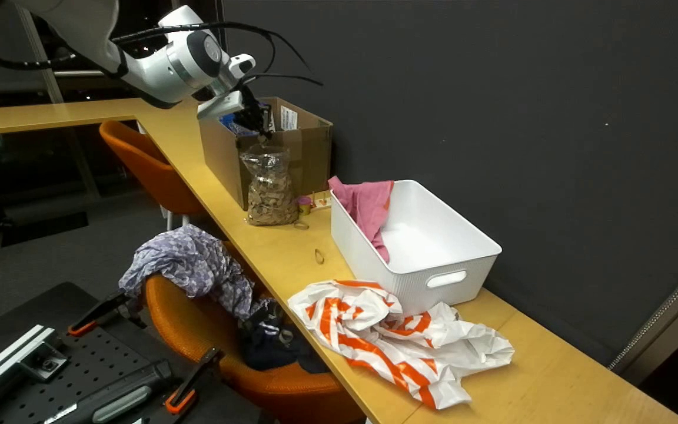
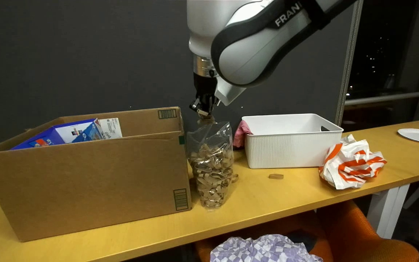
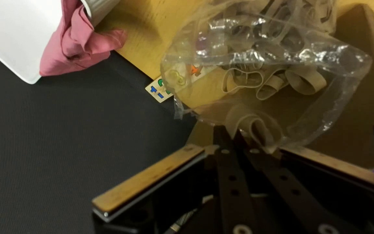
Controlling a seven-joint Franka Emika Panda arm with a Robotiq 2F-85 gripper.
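Clear plastic bag (image 2: 211, 165) upright on the worktop (image 2: 267, 193), mouth gaping, part-filled with coiled beige bands (image 1: 272, 203). In an exterior view I have a cardboard box (image 2: 96, 182) at its nine o'clock, just beside it; blue printed packaging (image 2: 75, 131) and a white printed piece (image 2: 110, 128) show inside. Toward the bag's two o'clock sits a white tub (image 2: 291, 150), a pink cloth (image 1: 368, 206) slung over its rim and hanging partly down inside. One loose band (image 2: 275, 176) lies at the bag's three o'clock. My jaws are pressed together, pinching a single band (image 3: 240, 118) at the fingertips (image 3: 221, 138), just above the bag's mouth in both exterior views. From the wrist view I read the tub at ten o'clock of the jaws, the bag at twelve to one. Whether the jaws touch the bag's rim, I cannot tell.
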